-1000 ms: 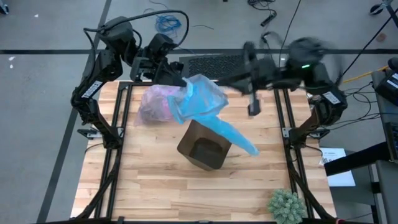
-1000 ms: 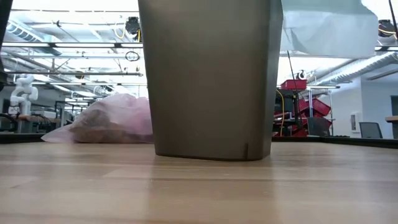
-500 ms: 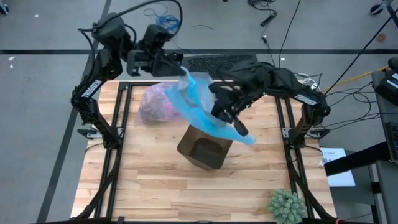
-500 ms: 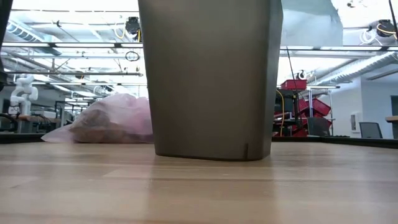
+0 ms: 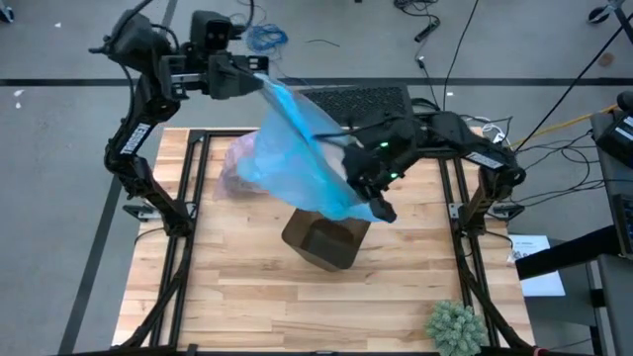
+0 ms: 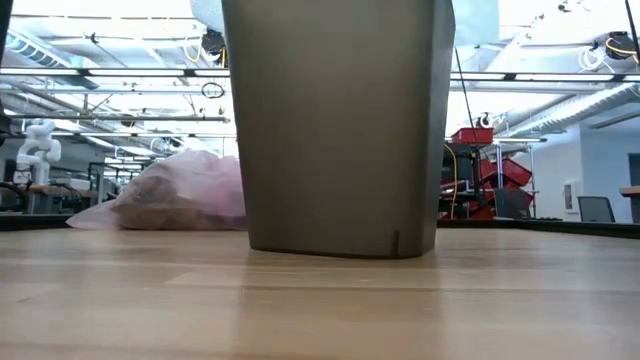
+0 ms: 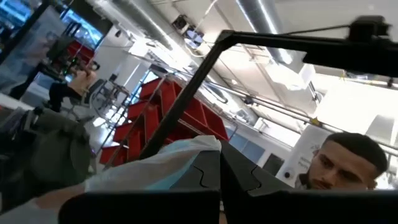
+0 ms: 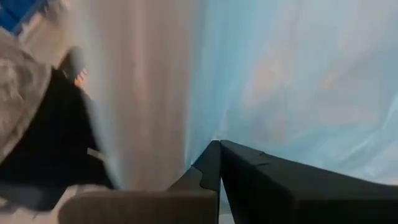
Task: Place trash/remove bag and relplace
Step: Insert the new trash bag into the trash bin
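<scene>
blue bag (image 5: 297, 148) = light see-thru blue. liner (image 6: 175, 195) is lavender-pink w/ brown wads (image 6: 165, 213) showing thru. bin (image 5: 324, 240) dark brown-grey, table (image 5: 257, 297) pale wood strips, plant (image 5: 455, 326) green n spiky, arms black.

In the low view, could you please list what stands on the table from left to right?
Pink bag holding brown trash → bin.

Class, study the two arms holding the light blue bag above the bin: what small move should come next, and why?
Probably lower the light blue bag toward the bin. The left gripper and right gripper each pinch an end, stretched above it; the full lavender bag already lies aside.
</scene>
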You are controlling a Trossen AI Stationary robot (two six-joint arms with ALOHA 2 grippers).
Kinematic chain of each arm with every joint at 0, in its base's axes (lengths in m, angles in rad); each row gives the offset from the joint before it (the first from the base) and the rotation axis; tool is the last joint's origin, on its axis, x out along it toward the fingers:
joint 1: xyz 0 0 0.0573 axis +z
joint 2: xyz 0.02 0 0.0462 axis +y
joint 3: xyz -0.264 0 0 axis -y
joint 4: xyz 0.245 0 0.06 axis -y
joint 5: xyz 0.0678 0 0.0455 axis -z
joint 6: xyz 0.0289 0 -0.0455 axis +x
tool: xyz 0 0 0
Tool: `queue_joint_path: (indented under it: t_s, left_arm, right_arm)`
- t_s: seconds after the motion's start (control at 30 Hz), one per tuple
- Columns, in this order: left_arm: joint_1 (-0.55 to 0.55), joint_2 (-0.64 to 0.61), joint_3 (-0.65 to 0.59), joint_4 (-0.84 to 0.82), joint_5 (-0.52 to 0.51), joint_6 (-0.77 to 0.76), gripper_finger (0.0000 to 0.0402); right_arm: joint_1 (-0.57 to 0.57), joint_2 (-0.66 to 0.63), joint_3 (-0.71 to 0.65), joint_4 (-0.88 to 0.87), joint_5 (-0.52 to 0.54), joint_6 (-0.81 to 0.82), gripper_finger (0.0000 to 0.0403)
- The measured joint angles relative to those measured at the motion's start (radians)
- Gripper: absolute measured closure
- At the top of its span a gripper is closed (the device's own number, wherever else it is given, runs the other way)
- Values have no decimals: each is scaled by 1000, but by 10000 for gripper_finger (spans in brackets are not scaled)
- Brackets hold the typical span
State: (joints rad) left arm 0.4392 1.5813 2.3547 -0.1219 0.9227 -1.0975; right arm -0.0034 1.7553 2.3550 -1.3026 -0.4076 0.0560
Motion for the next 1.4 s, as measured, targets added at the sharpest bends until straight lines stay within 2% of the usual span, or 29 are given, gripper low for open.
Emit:
queue_joint_path:
  t_s: [0.2, 0.33, 0.47, 0.6, 0.67, 0.83, 0.93, 1.2, 1.4]
  left_arm:
    - [-1, -14, 3, 9, 30, 4, 401]
    - [-1, 1, 2, -3, 33, 4, 401]
    - [-17, 9, 1, 1, 42, 6, 401]
    - [-35, 16, 2, 1, 45, 13, 401]
    - [-37, 21, 1, -3, 45, 25, 401]
    - [-35, 19, 1, 15, 31, 32, 401]
    - [-27, 15, 1, 48, 25, 32, 401]
    - [-28, 13, -1, 73, 34, 30, 401]
    - [-27, -5, -1, 89, 27, 30, 401]
  right_arm:
    - [-1, -110, 0, 270, 93, 11, 403]
    - [-1, -152, 2, 459, 201, 1, 403]
    - [-1, -133, 2, 601, 224, -48, 403]
    - [-14, -63, 2, 624, 224, -67, 403]
    - [-28, -18, 1, 610, 206, -68, 403]
    - [-56, 57, 0, 540, -75, -18, 403]
    - [-52, 84, 1, 430, -165, -9, 403]
    - [-37, 119, 2, 54, -146, 7, 403]
    - [-27, 14, 2, -72, -103, 102, 403]
